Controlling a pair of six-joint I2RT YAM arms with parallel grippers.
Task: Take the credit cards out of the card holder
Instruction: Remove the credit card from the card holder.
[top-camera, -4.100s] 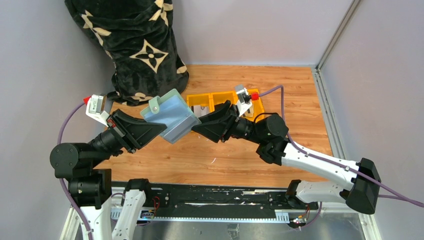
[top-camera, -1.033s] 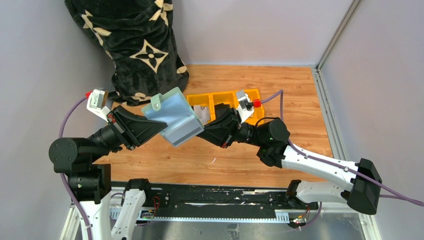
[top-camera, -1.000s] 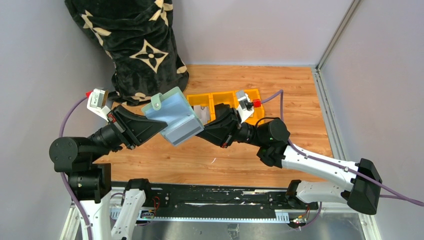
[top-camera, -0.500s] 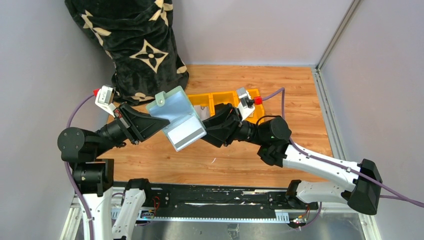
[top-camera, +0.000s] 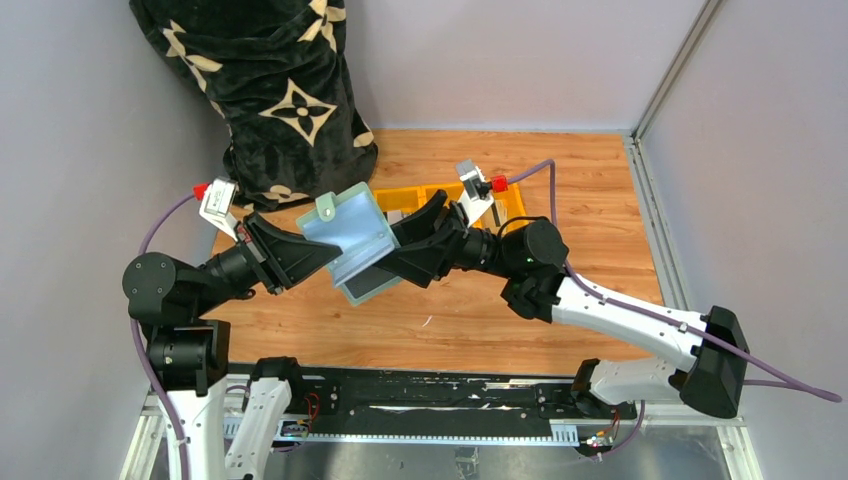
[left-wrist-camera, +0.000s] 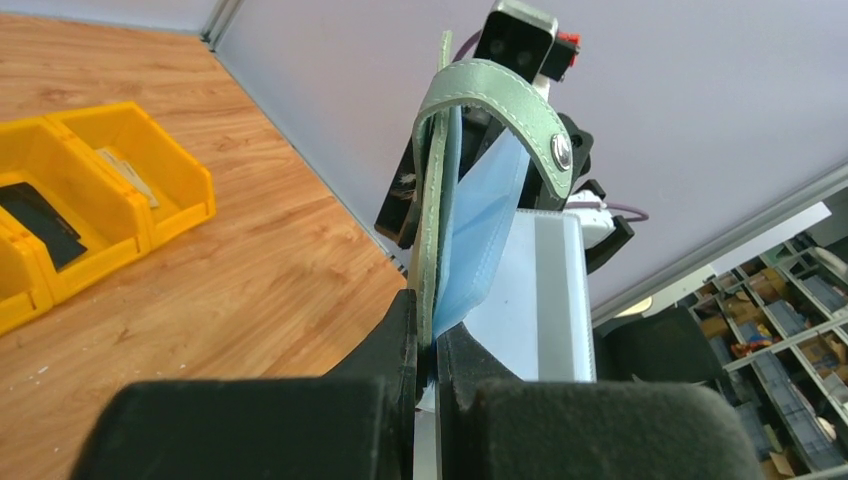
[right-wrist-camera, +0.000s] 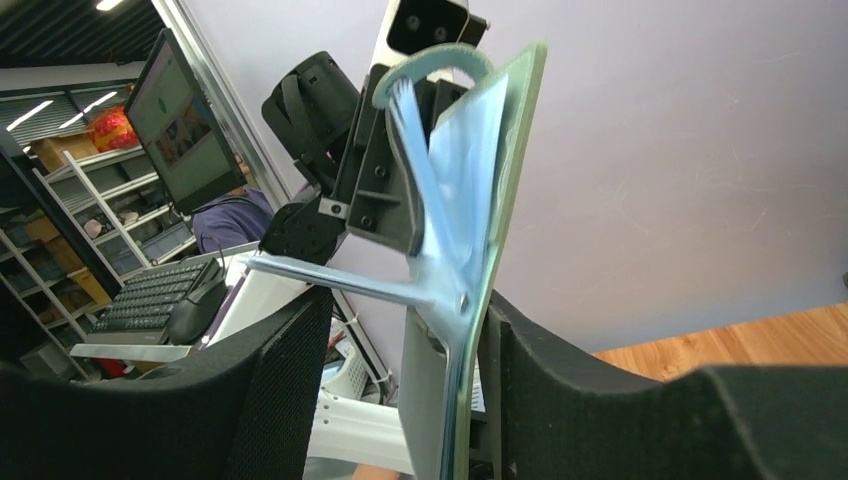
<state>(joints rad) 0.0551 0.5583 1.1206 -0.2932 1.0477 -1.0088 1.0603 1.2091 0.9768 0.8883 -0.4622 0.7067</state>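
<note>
Top view, left wrist view and right wrist view. I am holding the card holder (top-camera: 350, 228) up in the air above the wooden table (top-camera: 600, 220), between my two arms and just in front of the yellow tray (top-camera: 508, 205).

My left gripper (top-camera: 318, 256) is pinching the holder. In the left wrist view its fingers (left-wrist-camera: 405, 335) are pressing together on the lower edge of the sage-green cover (left-wrist-camera: 432, 210), with no gap showing between them. The holder is standing on edge and hanging open. The snap tab (left-wrist-camera: 500, 100) is arching over the top, and the clear blue sleeves (left-wrist-camera: 482, 240) are fanning out to the right of the cover. A pale grey credit card (left-wrist-camera: 548, 300) is showing beside the sleeves. In the top view the dark inside of the cover is showing at the holder's near end.

My right gripper (top-camera: 402, 246) is meeting the holder from the opposite side with its jaws spread. In the right wrist view its fingers (right-wrist-camera: 290, 390) are standing on either side of the holder (right-wrist-camera: 512, 170). The left one is right by one of the sleeves (right-wrist-camera: 455, 165), and the right one is just beside the cover. I cannot tell whether that one is touching it.

A black patterned bag (top-camera: 270, 90) is standing at the far left. One tray compartment (left-wrist-camera: 110, 185) is holding a black item (left-wrist-camera: 40, 215).
</note>
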